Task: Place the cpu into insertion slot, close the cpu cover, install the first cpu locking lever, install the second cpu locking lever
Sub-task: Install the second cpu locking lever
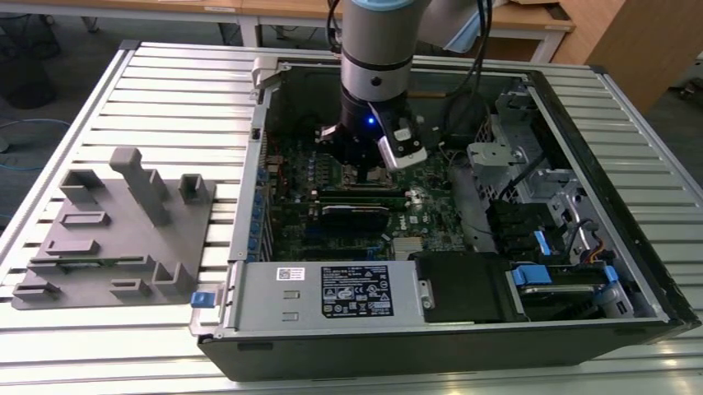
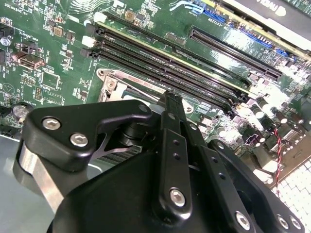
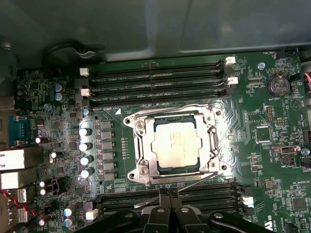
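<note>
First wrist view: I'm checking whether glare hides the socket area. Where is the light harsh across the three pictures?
In the first wrist view, glare brightens the board beside the cpu cover, but the cpu stays readable. In the second wrist view, a card slot is washed out and the claw looks dark. In the exterior view, the ribbed table shines pale.

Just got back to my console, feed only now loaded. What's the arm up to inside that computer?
The arm's gripper is down inside the open computer case, just above the green circuit board. It hangs beside the insertion slot. The cpu already sits in that slot, and the cpu cover lies flat around it, with the chip's silvery top showing through its window. The fingers look pressed together, holding nothing.
</note>
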{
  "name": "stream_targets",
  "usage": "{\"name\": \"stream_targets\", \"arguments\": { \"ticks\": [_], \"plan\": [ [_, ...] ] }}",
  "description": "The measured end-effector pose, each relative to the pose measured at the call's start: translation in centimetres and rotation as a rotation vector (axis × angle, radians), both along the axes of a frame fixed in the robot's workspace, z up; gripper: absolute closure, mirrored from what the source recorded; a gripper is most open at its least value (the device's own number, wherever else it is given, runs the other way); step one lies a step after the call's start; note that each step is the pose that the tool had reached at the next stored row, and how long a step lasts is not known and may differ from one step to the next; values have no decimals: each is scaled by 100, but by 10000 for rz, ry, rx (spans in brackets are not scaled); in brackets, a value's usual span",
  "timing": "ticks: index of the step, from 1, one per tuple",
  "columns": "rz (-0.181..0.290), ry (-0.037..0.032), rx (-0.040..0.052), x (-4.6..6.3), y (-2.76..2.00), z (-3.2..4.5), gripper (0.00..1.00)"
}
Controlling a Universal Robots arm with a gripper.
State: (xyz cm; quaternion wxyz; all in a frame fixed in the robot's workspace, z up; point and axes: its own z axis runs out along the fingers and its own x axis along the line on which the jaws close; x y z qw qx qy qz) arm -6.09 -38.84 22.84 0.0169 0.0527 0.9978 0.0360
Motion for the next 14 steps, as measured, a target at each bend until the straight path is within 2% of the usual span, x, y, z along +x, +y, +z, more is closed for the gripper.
{"name": "stream_targets", "arguments": {
  "ticks": [14],
  "plan": [
    [-1, 0, 0, -3, 0, -121, 89]
  ]
}}
